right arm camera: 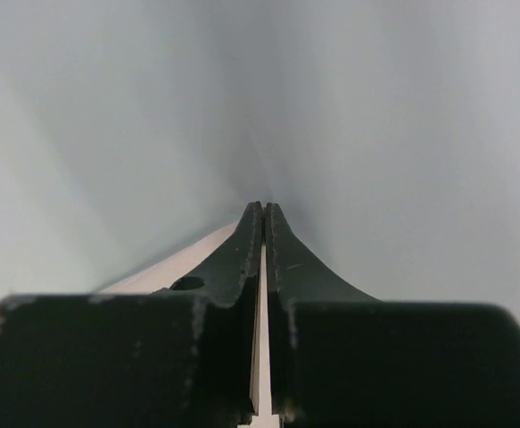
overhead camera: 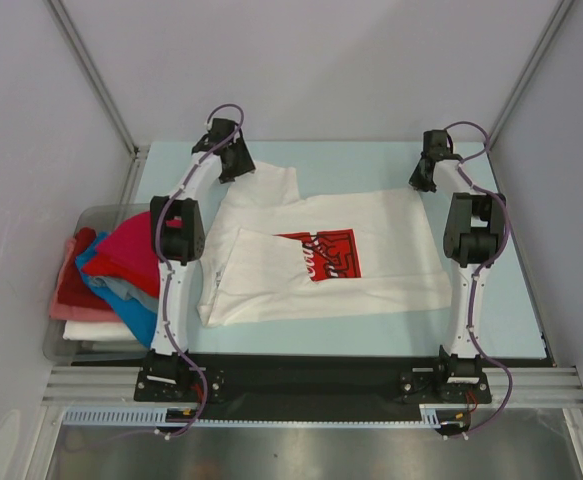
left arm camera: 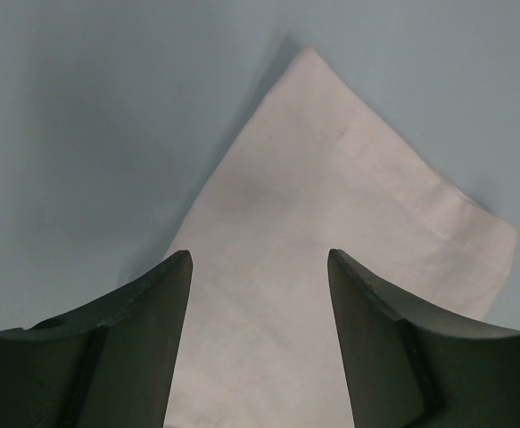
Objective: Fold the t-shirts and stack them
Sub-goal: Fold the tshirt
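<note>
- Tee (overhead camera: 271,290) lies mid-table, print up, partly folded.
- Left gripper (left arm camera: 260,255) hovers spread over its sleeve (left arm camera: 331,205), likely ready to pinch.
- Right gripper (right arm camera: 264,207) is clamped on the tee's white edge, presumably for folding.

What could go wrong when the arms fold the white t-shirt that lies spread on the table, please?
1. The right end effector is shut on only a thin edge of the white t-shirt, so the cloth may slip out under a pull.
2. The left end effector is open over the shirt's far left corner and holds nothing. A lift from the right side alone could skew the fold.
</note>
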Tool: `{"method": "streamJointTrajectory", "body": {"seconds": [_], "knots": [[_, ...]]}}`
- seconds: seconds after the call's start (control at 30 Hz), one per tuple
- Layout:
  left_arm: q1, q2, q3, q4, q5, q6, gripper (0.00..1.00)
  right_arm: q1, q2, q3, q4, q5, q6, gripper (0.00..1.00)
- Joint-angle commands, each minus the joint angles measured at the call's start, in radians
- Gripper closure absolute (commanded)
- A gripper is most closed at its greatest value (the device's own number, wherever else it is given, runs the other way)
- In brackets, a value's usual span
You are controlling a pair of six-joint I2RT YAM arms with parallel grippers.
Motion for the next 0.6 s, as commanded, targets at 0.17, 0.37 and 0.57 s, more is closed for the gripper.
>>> {"method": "streamJointTrajectory", "body": {"seconds": [0.17,0.37,0.57], "knots": [[0.003,0.029,0.062,0.029,-0.063,-0.016,0.34,0.006,-0.044,-0.009,0.035,0.016,-0.020,1.00],[0.003,0.058,0.114,0.007,-0.138,0.012,0.33,0.006,-0.047,-0.012,0.038,0.016,-0.018,1.00],[0.000,0.085,0.139,-0.019,-0.164,0.033,0.34,0.006,-0.050,-0.019,0.041,-0.001,-0.012,1.00]]}}
